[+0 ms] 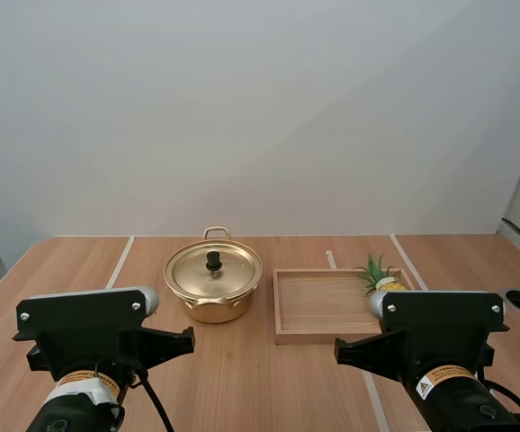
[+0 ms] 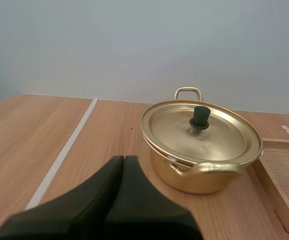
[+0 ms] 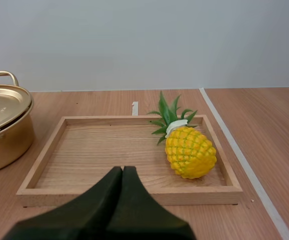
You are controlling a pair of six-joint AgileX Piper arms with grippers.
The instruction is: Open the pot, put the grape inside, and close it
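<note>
**Mia:** Where is the pot?

**Tom:** The gold pot (image 1: 213, 306) stands on the wooden table (image 1: 80, 270). It is just left of the wooden tray (image 1: 318, 338), and there is a little gap between them.

**Mia:** Is it open?

**Tom:** No. The lid (image 2: 219, 137) sits flat on top, with a black knob (image 2: 200, 117) sticking up in the middle. One handle points to the far side and one points to the near side.

**Mia:** What fruit is there?

**Tom:** A yellow pineapple (image 3: 190, 152) with green leaves. It lies on its side in the right part of the tray, with its leaves pointing to the far side. It may be touching the right wall of the tray, but I cannot tell for sure.

**Mia:** What are the arms doing?

**Tom:** The left gripper (image 2: 124, 159) is up above the table, on the near side of the pot. Its two black fingers are pressed together with nothing between them. The right gripper (image 3: 122, 170) is over the near edge of the tray. It is squeezed closed too, and it holds nothing. Neither one touches the pot or the pineapple.
</note>
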